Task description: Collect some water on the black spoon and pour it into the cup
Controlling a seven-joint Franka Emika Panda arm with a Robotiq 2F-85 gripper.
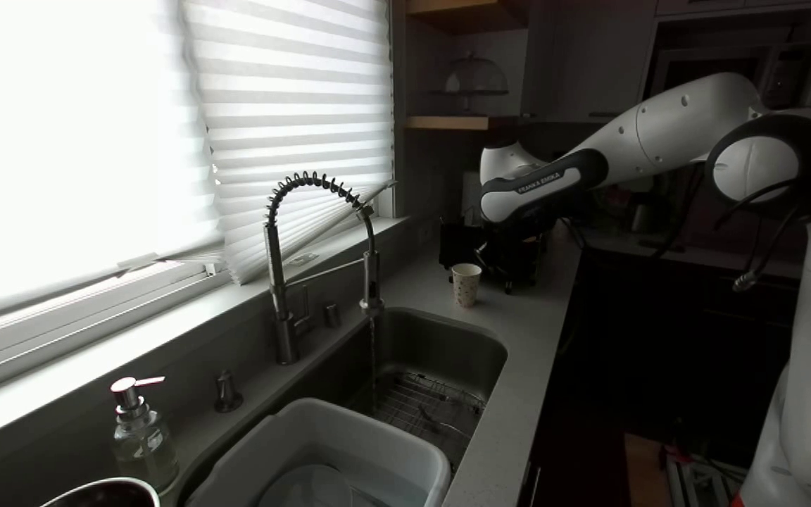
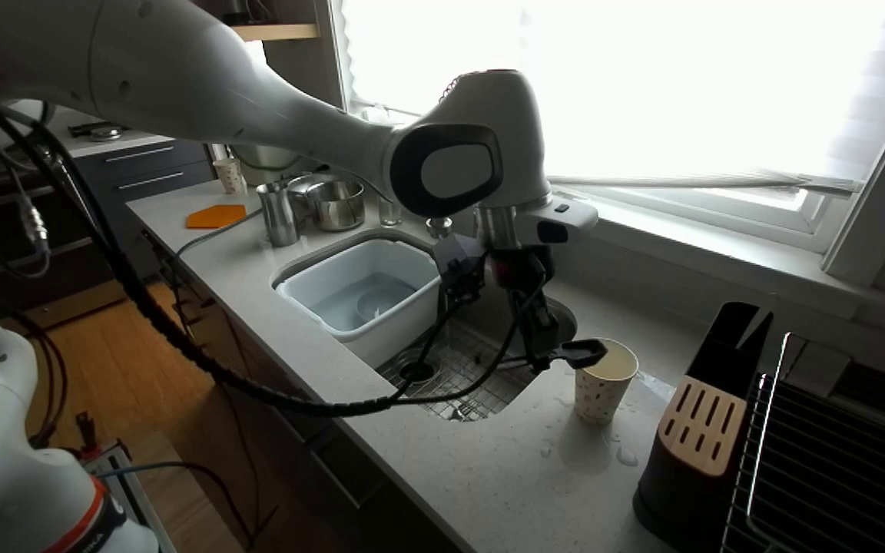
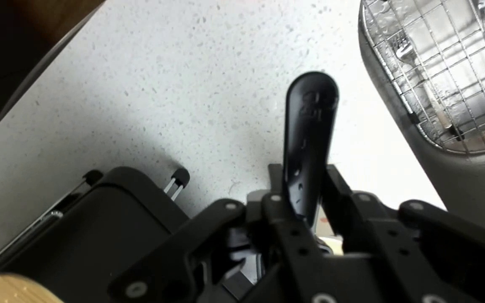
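Fingers (image 3: 339,195) are pinching black spoon (image 3: 310,130), handle filling narrow gap. Spoon is hanging above surface (image 2: 481,476), bowl end apparently reaching cup (image 2: 602,395). Spoon probably handling light, stiff; wet handle making grip slippery. Mid-handle seeming best hold.

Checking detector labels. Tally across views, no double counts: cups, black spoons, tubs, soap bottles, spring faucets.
Cups: 2
Black spoon: 1
Tub: 1
Soap bottle: 1
Spring faucet: 1
Total: 6

The gripper (image 3: 305,183) (clamped) hangs below the arm (image 2: 273,115)
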